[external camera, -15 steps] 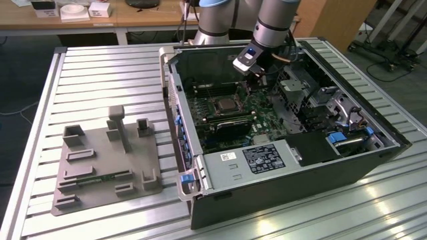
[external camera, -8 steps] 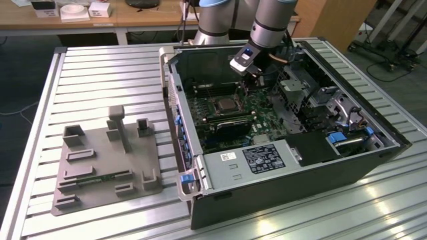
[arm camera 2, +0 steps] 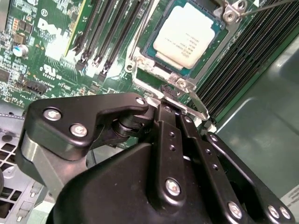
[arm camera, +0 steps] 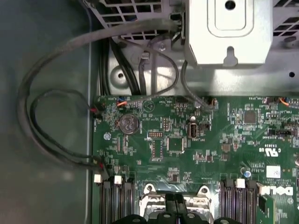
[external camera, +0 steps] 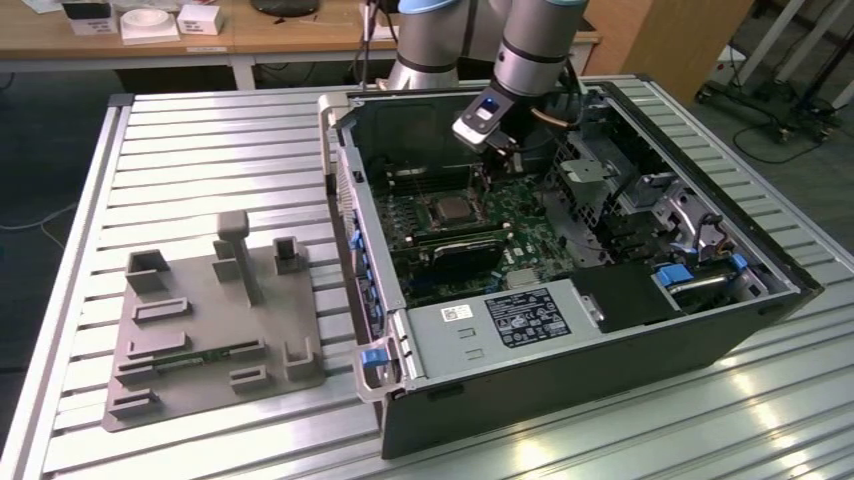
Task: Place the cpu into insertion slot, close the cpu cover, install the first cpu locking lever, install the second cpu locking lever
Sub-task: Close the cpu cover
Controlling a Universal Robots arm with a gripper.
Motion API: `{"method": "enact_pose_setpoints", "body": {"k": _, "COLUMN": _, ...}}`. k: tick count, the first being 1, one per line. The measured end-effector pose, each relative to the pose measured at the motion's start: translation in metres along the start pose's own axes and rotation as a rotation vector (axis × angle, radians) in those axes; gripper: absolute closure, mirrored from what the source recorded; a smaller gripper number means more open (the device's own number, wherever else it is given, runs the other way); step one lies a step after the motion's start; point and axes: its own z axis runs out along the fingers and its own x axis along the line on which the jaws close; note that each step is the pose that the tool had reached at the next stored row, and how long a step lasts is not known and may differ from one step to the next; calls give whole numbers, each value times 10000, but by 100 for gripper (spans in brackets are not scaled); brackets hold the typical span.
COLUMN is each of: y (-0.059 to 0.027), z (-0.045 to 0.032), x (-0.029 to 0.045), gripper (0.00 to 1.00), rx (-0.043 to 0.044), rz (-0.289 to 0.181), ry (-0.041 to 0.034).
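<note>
While the arm [external camera: 534,50] is reaching down into the open computer case [external camera: 587,375] at the middle of the exterior view, the items are lying as follows.

Cpu [arm camera 2: 187,35]: small flat square chip, its pale silvery top carrying faint print, a thin green border showing round it. It is sitting flat in the insertion slot [arm camera 2: 159,65] on the green motherboard [arm camera: 196,140], between banks of long black memory slots [arm camera 2: 107,32].

Cpu cover [arm camera 2: 175,80]: thin silvery frame with a square cut-out, standing raised at the chip's side, not closed over it.

Claw [arm camera 2: 175,112]: black and narrow, its fingertips drawn almost together and pressing against a silvery metal strip [arm camera 2: 198,111] at the cover's edge. Whether it is pinching that strip I cannot tell.

Counter [external camera: 200,160]: slatted metal, carrying the case. A grey moulded fixture [external camera: 200,340] is lying toward the exterior view's left, apart from the case.
</note>
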Motion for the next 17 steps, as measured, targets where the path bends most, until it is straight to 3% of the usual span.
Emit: {"method": "enact_pose_setpoints", "body": {"k": 17, "y": -184, "z": 46, "x": 0, "gripper": 90, "rx": -1, "rz": 0, "ry": 2}}
